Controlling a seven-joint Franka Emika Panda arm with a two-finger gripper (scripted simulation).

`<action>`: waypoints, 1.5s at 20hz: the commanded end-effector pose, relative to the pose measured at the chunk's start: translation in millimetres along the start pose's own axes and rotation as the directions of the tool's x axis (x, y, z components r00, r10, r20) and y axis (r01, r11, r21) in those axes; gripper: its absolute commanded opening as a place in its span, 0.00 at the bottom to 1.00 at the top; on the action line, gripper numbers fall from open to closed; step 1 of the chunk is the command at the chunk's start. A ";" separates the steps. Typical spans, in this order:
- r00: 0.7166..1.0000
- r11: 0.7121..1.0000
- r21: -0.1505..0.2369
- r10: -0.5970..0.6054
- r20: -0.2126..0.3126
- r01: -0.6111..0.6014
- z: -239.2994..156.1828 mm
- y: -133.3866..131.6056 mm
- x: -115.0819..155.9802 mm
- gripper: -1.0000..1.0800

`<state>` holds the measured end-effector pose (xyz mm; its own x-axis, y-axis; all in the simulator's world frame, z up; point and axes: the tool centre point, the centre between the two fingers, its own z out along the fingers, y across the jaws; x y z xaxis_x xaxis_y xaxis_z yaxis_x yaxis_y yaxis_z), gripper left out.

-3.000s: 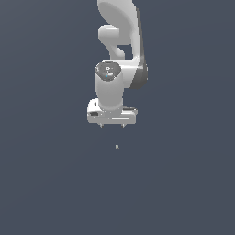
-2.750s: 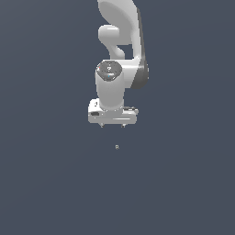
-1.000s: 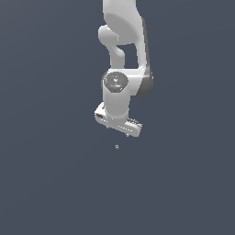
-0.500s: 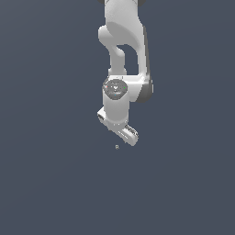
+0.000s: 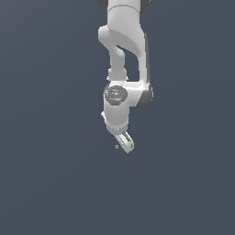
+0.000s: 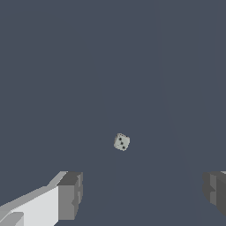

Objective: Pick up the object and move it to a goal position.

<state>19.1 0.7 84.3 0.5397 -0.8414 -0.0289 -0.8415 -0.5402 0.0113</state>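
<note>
Wrist view: object [image 6: 122,142] is a small pale grey cube with dark pips, a die by the look of it. It lies on the flat dark floor [image 6: 110,57], ahead of the gripper [image 6: 143,194] and between the lines of the two fingers, somewhat nearer the light-backed finger than the other. No real long axis; it sits turned a little askew to the line joining the pads.

Fingers [image 6: 70,194] stand well apart, far wider than the die. Nothing between them, nothing touched. The second pad shows only partly at the frame edge.

Exterior view: arm hangs down from above, gripper [image 5: 125,142] low over the floor [image 5: 55,183] and twisted so only one finger end reads clearly. Object [image 5: 117,147] is a pale speck just beside the finger tips, toward the exterior view's left. Cannot tell from this view whether the tips are at floor height or a little above.

Judgement: approach stage, grasp not yet made. The move ahead turns on bringing the open fingers forward and down until the die sits midway between the pads, then closing. Die is tiny against the pads, so an off-centre closing could nudge or roll it away. No goal marker is visible in either view.
</note>
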 end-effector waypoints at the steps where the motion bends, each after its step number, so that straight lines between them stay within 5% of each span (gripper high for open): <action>1: 0.997 0.997 0.003 0.073 -0.004 -0.073 4.8 -1.8 1.6 0.96; 14: 0.941 0.942 0.018 0.337 -0.020 -0.336 22.2 -7.9 8.0 0.96; 30: 0.926 0.926 0.021 0.377 -0.022 -0.376 43.3 -8.5 9.2 0.96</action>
<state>30.8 -1.6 47.3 0.1839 -0.9829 -0.0003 -0.9829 -0.1839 -0.0009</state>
